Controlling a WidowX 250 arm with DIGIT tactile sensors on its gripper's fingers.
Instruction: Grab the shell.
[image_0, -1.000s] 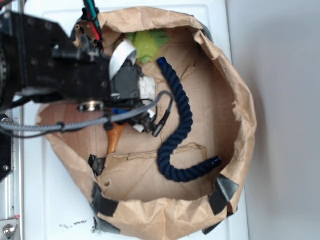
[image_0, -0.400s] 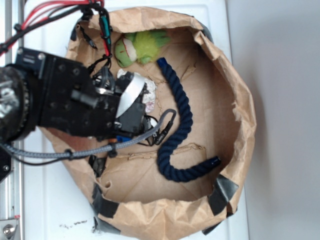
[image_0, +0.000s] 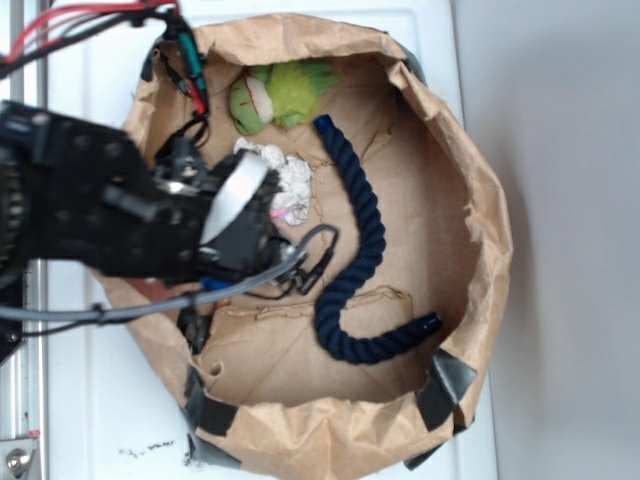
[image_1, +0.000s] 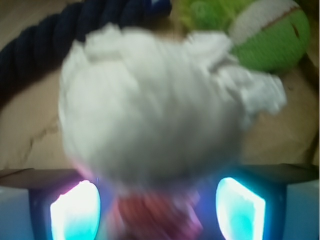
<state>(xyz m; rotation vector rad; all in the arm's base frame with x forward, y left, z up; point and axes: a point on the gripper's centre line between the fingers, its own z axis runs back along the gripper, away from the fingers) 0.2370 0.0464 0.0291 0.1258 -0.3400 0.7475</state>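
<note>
In the wrist view the shell (image_1: 156, 216) shows as a blurred reddish-brown ridged shape low in the frame. It lies between the two glowing fingers (image_1: 75, 210) of my gripper (image_1: 157, 202), which stands open around it with a gap on each side. Just beyond the shell the white paper wad (image_1: 150, 105) fills most of that view. In the exterior view the gripper (image_0: 265, 235) hangs low over the left floor of the brown paper bag (image_0: 480, 220), and the arm hides the shell.
The paper wad (image_0: 285, 175) lies just right of the gripper. A green plush toy (image_0: 275, 95) sits at the bag's far rim. A dark blue rope (image_0: 360, 250) curves across the middle. Black tape patches (image_0: 445, 385) hold the near rim.
The arm has moved down the frame and covered the shell, which showed orange below the gripper one second ago. The plush toy and paper wad are now uncovered.
</note>
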